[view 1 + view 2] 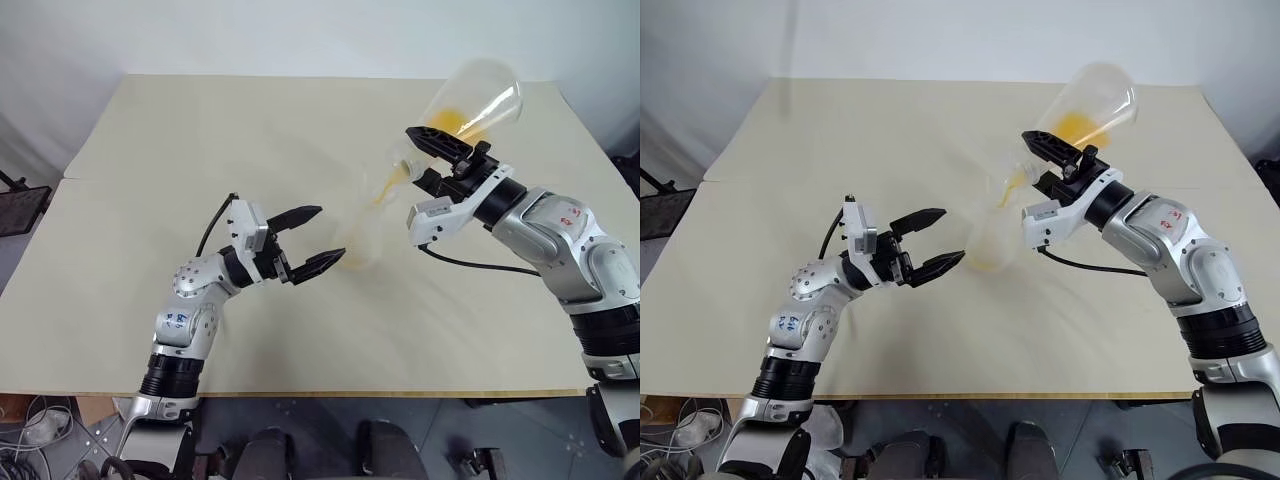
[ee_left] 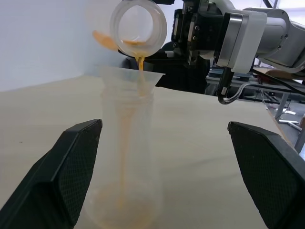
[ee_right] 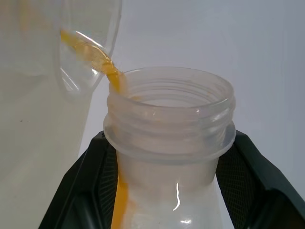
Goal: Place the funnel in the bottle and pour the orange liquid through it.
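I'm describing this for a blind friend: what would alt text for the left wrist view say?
A thin stream of translucent orange liquid pours from a tilted clear wide-mouthed flask into a small clear funnel on a clear bottle standing on a beige table, between the open black fingers of the left end effector.

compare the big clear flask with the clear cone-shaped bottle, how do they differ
The large clear wide-mouthed flask is tipped in the air, gripped by the shut right end effector; the clear cone-shaped bottle stands upright on the beige table by the open left end effector. The flask's mouth is bare and pouring; the bottle's carries a small clear funnel. Both are colourless and hold orange liquid.
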Robot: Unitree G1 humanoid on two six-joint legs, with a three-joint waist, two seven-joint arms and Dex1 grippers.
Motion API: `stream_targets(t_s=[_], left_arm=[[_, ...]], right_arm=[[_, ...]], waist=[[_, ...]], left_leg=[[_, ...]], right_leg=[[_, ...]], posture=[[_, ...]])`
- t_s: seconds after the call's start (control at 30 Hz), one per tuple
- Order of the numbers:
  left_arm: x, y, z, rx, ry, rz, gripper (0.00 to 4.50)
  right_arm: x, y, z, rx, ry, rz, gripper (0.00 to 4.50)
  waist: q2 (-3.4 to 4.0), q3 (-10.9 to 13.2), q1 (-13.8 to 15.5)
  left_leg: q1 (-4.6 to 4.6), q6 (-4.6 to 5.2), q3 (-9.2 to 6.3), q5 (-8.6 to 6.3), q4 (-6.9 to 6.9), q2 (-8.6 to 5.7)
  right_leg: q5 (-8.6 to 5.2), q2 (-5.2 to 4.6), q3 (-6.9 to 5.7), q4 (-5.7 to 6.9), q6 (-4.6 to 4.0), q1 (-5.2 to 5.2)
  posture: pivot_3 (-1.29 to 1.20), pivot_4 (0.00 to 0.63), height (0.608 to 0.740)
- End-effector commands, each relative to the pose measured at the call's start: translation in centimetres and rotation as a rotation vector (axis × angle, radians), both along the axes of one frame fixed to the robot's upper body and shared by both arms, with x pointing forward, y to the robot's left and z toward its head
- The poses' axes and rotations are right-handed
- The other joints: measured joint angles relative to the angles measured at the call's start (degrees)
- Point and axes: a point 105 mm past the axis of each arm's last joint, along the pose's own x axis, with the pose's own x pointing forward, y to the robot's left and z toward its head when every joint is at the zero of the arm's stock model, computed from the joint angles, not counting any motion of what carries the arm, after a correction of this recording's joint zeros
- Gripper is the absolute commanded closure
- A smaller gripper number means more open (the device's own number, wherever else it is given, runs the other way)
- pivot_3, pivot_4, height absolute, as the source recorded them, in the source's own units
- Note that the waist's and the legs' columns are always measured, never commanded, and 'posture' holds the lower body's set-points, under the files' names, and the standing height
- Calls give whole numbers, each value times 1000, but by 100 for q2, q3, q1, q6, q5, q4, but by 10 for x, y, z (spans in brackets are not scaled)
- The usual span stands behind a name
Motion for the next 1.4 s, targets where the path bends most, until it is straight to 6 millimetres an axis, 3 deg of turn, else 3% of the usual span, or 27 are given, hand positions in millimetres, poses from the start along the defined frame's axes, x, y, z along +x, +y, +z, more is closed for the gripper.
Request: stream_targets(t_s=[0.03, 1.4], left_arm=[[-7, -3, 11, -13, -51, -11, 0], [-6, 2, 18, -59, -89, 25, 0]], right_arm=[[-5, 1, 22, 14, -81, 16, 2055], [1, 8, 23, -3, -127, 34, 2055]], waist=[[0, 0, -1], [0, 0, -5]], left_leg=[[0, 0, 0, 0, 0, 0], [0, 0, -3, 0, 0, 0]], right_leg=[[0, 0, 0, 0, 0, 0], [0, 0, 0, 0, 0, 0]], posture=[[0, 150, 740], [0, 150, 740]])
